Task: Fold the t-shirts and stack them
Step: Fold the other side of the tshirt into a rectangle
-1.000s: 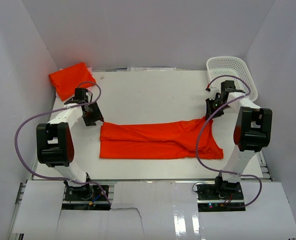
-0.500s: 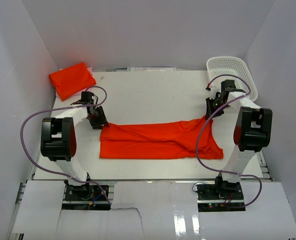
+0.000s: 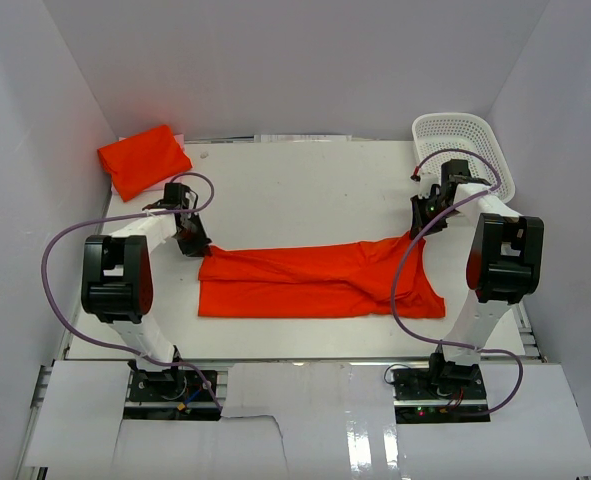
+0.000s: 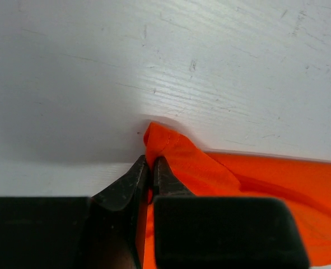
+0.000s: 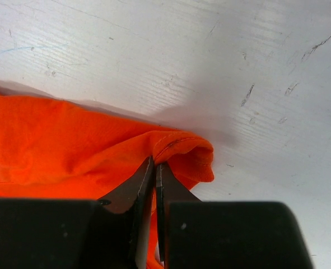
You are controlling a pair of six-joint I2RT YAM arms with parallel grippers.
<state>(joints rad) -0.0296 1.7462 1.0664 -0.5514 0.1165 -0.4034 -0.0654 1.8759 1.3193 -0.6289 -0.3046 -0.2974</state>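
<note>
Spread shirt (image 3: 315, 282) across the middle of the table (image 3: 305, 190), bare room toward the far edge, folded shirt (image 3: 143, 158) in far-left corner, basket (image 3: 465, 140) in far-right, right claw (image 5: 154, 168) clamped on spread shirt's right corner, left claw (image 4: 152, 168), apart a second ago, now pinched on its left corner

- Two t-shirts: one spread t-shirt (image 3: 315, 282), one folded t-shirt (image 3: 143, 158)
- One white mesh basket (image 3: 462, 138)
- Two grippers: left gripper (image 4: 150, 163), right gripper (image 5: 154, 164)
- One table (image 3: 305, 190)
</note>
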